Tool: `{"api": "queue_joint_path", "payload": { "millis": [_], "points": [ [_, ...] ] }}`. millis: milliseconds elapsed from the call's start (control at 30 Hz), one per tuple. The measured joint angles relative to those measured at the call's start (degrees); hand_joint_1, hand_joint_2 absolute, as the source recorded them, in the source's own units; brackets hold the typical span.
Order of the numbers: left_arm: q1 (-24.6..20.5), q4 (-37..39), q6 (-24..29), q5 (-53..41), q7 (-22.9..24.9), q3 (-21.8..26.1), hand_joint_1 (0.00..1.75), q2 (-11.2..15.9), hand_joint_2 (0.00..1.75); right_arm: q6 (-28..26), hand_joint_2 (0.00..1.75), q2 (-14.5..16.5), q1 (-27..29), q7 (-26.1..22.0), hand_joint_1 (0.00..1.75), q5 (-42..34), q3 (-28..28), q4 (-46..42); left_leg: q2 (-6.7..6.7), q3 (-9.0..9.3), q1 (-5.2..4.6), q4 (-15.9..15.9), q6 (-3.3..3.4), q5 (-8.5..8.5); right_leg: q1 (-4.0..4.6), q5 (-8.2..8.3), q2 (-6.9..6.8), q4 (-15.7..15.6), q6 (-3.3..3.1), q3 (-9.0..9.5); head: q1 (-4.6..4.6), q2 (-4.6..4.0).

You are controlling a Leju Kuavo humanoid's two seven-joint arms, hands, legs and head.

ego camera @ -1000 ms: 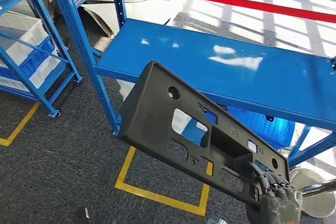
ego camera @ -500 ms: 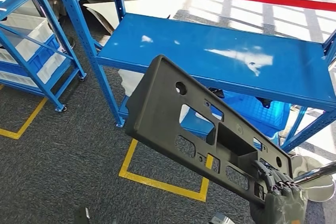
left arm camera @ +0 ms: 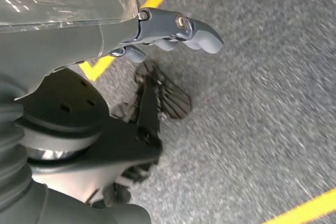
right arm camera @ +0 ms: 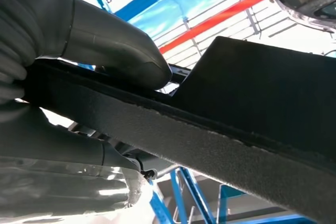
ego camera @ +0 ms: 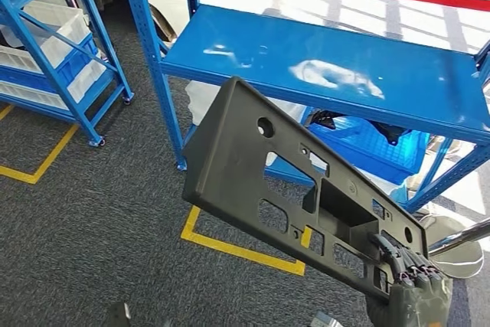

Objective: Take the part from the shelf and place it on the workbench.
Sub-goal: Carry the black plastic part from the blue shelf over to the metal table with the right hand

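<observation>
Part [ego camera: 254,166], a long black plastic panel, hangs in the air before the blue shelf [ego camera: 347,74], clear of its front edge. Since a second ago the view has shifted only slightly: the robot is not turning away. Left hand [left arm camera: 174,30] hangs unclenched, holding nothing. Right hand [ego camera: 413,285] grips the part's end.

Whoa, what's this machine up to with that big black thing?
The robot's right hand grips one end of a long black plastic part with cut-outs, holding it up in the air in front of a blue metal shelf. The part is already off the shelf and no workbench is in sight. The left hand hangs over the grey carpet, holding nothing.
</observation>
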Motion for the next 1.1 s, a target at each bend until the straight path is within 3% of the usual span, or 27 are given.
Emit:
{"api": "queue_joint_path", "payload": {
  "millis": [33, 67, 100, 167, 200, 267, 333, 367, 400, 467, 500, 533, 567, 600, 667, 733, 767, 833, 867, 933, 1000, 1033, 1067, 1100],
  "points": [
    [0.0, 0.0, 0.0, 0.0, 0.0, 0.0, 0.0, 0.0, 1.75, 0.0, 1.75, 0.3, 0.0, -0.1, 1.75, -0.3, -0.2, 0.0, 0.04, -0.8, -0.04, 0.1, -0.02, 0.56, -0.06, -0.28, 0.0, 2.0, 0.09, 0.23, -0.01, 0.0],
    [0.0, 0.0, 0.0, 0.0, 0.0, 0.0, 0.0, 0.0, 1.75, 0.0, 1.75, 0.5, 0.0, -0.3, 1.75, -0.6, -0.4, 0.0, 0.06, -1.58, -0.07, 0.2, -0.08, 1.11, -0.09, 0.66, 0.01, 2.1, 0.11, 1.37, -0.01, 0.0],
    [0.0, 0.0, 0.0, 0.0, 0.0, 0.0, 0.0, 0.0, 1.75, 0.0, 1.75, 0.7, 0.0, -0.4, 1.75, -1.0, -0.6, 0.0, 0.06, -2.27, -0.09, 0.3, -0.16, 1.62, -0.1, 2.3, 0.02, 0.1, 0.04, 3.48, -0.01, 0.0],
    [0.0, 0.0, 0.0, 0.0, 0.0, 0.0, 0.0, 0.0, 1.75, 0.0, 1.75, 1.1, -0.1, -0.9, 1.75, -1.8, -1.0, -0.1, -0.01, -3.25, -0.19, 0.4, -0.43, 2.54, 0.01, 4.75, 0.19, -8.6, -0.41, 9.72, -0.01, 0.0],
    [0.0, 0.0, 0.0, 0.0, 0.0, 0.0, 0.0, 0.0, 1.75, 0.0, 1.75, 1.4, -0.1, -1.3, 1.75, -2.3, -1.3, -0.2, -0.04, -3.57, -0.26, 0.4, -0.69, 3.03, 0.11, 4.93, 0.31, -13.0, -0.8, 12.5, -0.04, 0.0],
    [0.0, 0.0, 0.0, 0.0, 0.0, 0.0, 0.0, 0.0, 1.75, 0.0, 1.75, 1.9, -0.1, -1.8, 1.75, -3.0, -1.8, -0.4, -0.06, -4.03, -0.28, 0.3, -1.34, 4.05, 0.43, 4.57, 0.51, -17.6, -1.59, 15.08, -0.09, 0.0],
    [0.1, 0.0, 0.0, 0.0, 0.0, 0.0, 0.0, 0.0, 1.75, 0.0, 1.75, 2.3, -0.1, -2.2, 1.75, -3.6, -2.2, -0.5, -0.15, -4.55, -0.14, 0.3, -2.06, 4.45, 0.44, 5.3, 0.34, -18.1, -2.41, 14.49, -0.11, 0.0],
    [0.1, 0.0, 0.0, 0.0, 0.0, 0.0, 0.0, 0.0, 1.75, 0.0, 1.75, 2.5, -0.1, -2.6, 1.75, -4.1, -2.4, -0.5, -0.23, -4.98, -0.1, 1.0, -2.38, 3.31, 0.4, 5.94, 0.2, -18.2, -2.88, 13.9, -0.13, 0.0],
    [0.1, 0.0, 0.0, 0.0, 0.0, 0.1, 0.0, 0.0, 1.75, 0.0, 1.75, 2.8, -0.1, -3.1, 1.75, -4.7, -2.6, -0.6, -0.32, -5.6, -0.09, 2.6, -2.63, 1.13, 0.33, 6.66, 0.04, -18.3, -3.31, 13.16, -0.16, 0.0],
    [0.0, 0.0, 0.0, 0.0, 0.0, 0.1, 0.0, 0.0, 1.75, 0.0, 1.75, 3.4, 0.0, -4.8, 1.75, -6.5, -3.1, -0.6, -0.39, -7.17, -0.06, 9.1, -2.93, -4.81, 0.43, 7.9, -0.08, -18.1, -3.84, 11.31, -0.22, 0.0],
    [0.0, 0.0, 0.0, 0.0, 0.0, 0.1, 0.0, 0.0, 1.75, 0.0, 1.75, 3.6, 0.1, -5.5, 1.75, -7.4, -3.4, -0.7, -0.39, -7.78, -0.05, 12.7, -3.0, -6.76, 0.54, 8.43, -0.11, -17.8, -3.92, 10.32, -0.23, 0.0],
    [0.0, 0.0, 0.0, 0.0, 0.0, 0.1, 0.0, 0.0, 1.75, 0.0, 1.75, 3.9, 0.1, -6.1, 1.75, -8.0, -3.7, -0.7, -0.39, -7.9, -0.05, 15.3, -3.01, -7.35, 0.63, 8.89, -0.12, -17.4, -3.93, 9.28, -0.23, 0.0],
    [0.0, 0.0, 0.0, 0.0, 0.0, 0.1, 0.0, 0.0, 1.75, 0.0, 1.75, 4.1, 0.2, -6.5, 1.75, -8.5, -3.9, -0.7, -0.39, -7.27, -0.05, 16.2, -2.96, -6.59, 0.69, 9.28, -0.12, -16.9, -3.9, 8.21, -0.23, 0.0],
    [0.0, 0.0, 0.0, 0.0, -0.1, 0.1, 0.0, 0.1, 1.75, 0.0, 1.75, 4.2, 0.2, -6.7, 1.75, -8.7, -4.2, -0.7, -0.38, -5.76, -0.06, 15.1, -2.87, -4.99, 0.73, 9.59, -0.12, -16.3, -3.81, 7.16, -0.23, 0.0],
    [0.0, 0.0, 0.0, 0.0, -0.1, 0.1, 0.0, 0.1, 1.75, 0.0, 1.75, 4.4, 0.4, -6.9, 1.75, -9.1, -4.5, -0.7, -0.38, -0.63, -0.1, 8.2, -2.59, -2.42, 0.82, 10.0, -0.06, -15.0, -3.54, 5.32, -0.24, 0.0],
    [0.0, 0.0, 0.0, 0.0, -0.3, 0.1, 0.0, 0.0, 1.75, 0.0, 1.75, 4.4, 0.5, -7.0, 1.75, -9.3, -4.7, -0.7, -0.39, 3.48, -0.21, 1.6, -2.17, -2.77, 0.93, 10.35, -0.02, -13.9, -3.1, 4.1, -0.21, 0.0],
    [0.0, 0.0, 0.0, 0.0, -0.3, 0.1, 0.0, 0.0, 1.75, 0.0, 1.75, 4.4, 0.5, -7.0, 1.75, -9.5, -4.9, -0.7, -0.4, 4.19, -0.33, 0.1, -1.93, -3.28, 0.98, 10.64, -0.02, -13.6, -2.81, 3.71, -0.19, 0.0],
    [0.0, 0.0, 0.0, 0.0, -0.5, 0.1, 0.0, 0.0, 1.75, 0.0, 1.75, 4.4, 0.6, -7.0, 1.75, -9.9, -5.0, -0.6, -0.31, 3.92, -0.33, -0.5, -1.23, -3.07, 0.87, 11.1, 0.12, -13.4, -2.14, 3.3, -0.19, 0.0],
    [0.0, 0.0, 0.1, 0.0, -0.5, 0.1, 0.0, -0.1, 1.75, 0.0, 1.75, 4.4, 0.7, -7.0, 1.75, -10.0, -5.1, -0.6, -0.19, 3.68, -0.24, -0.6, -0.81, -2.68, 0.79, 10.58, 0.22, -12.9, -1.76, 3.0, -0.13, 0.0],
    [-0.1, 0.0, 0.2, 0.0, -0.4, 0.2, 0.0, -0.2, 1.75, 0.0, 1.75, 4.4, 0.8, -7.0, 1.75, -10.2, -5.1, -0.5, 0.13, 3.07, 0.0, -0.7, -0.14, -1.89, 0.5, 7.25, 0.37, -8.7, -0.94, 1.4, -0.07, 0.0],
    [-0.1, 0.0, 0.4, 0.0, -0.3, 0.2, 0.0, -0.2, 1.75, 0.0, 1.75, 4.4, 0.9, -6.9, 1.75, -10.3, -5.1, -0.3, 0.43, 2.29, -0.02, -0.6, 0.1, -1.28, 0.17, 3.01, 0.33, -1.1, -0.26, -1.09, -0.05, 0.0],
    [-0.1, 0.0, 0.5, 0.0, -0.2, 0.2, 0.0, -0.2, 1.75, 0.0, 1.75, 4.4, 0.9, -6.9, 1.75, -10.4, -5.1, -0.2, 0.61, 1.96, -0.04, -0.6, 0.09, -1.03, 0.05, 1.9, 0.32, 1.6, -0.07, -1.7, -0.05, 0.0],
    [-0.1, 0.0, 0.6, 0.0, -0.2, 0.2, 0.0, -0.2, 1.75, 0.0, 1.75, 4.4, 1.0, -6.8, 1.75, -10.5, -5.1, -0.1, 0.77, 1.72, -0.05, -0.6, 0.05, -0.85, -0.02, 1.92, 0.31, 2.2, 0.05, -1.27, -0.05, 0.0],
    [-0.1, 0.0, 0.6, 0.0, -0.1, 0.2, 0.0, -0.2, 1.75, 0.0, 1.75, 4.4, 1.0, -6.8, 1.75, -10.5, -5.1, 0.0, 0.92, 1.59, -0.05, -0.5, -0.01, -0.73, -0.04, 2.99, 0.28, 0.4, 0.05, 0.3, -0.05, 0.0]
  ]
}}
